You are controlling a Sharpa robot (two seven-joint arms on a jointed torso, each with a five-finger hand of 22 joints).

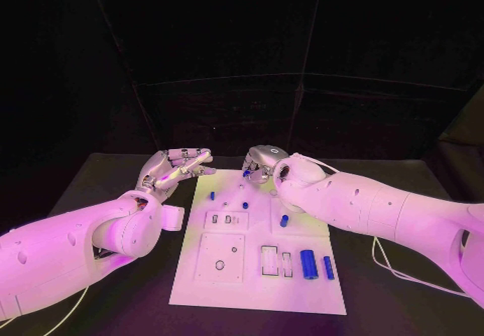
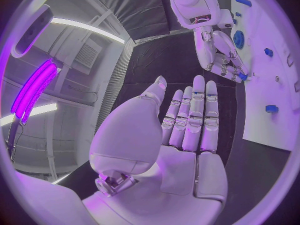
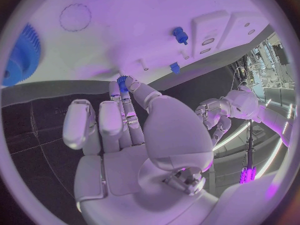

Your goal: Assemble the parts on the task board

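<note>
The right silver hand [image 3: 134, 135] pinches a small blue part [image 3: 122, 83] at its fingertips, mostly hidden; the left silver hand [image 2: 181, 135] beside the white task board [image 1: 303, 287] is spread, holding nothing.

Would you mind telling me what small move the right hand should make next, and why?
Probably open the right hand's fingers a little to let go of the small blue part pinched at its fingertips. It is already low at the board's far edge, while the left hand is open beside the board.
</note>
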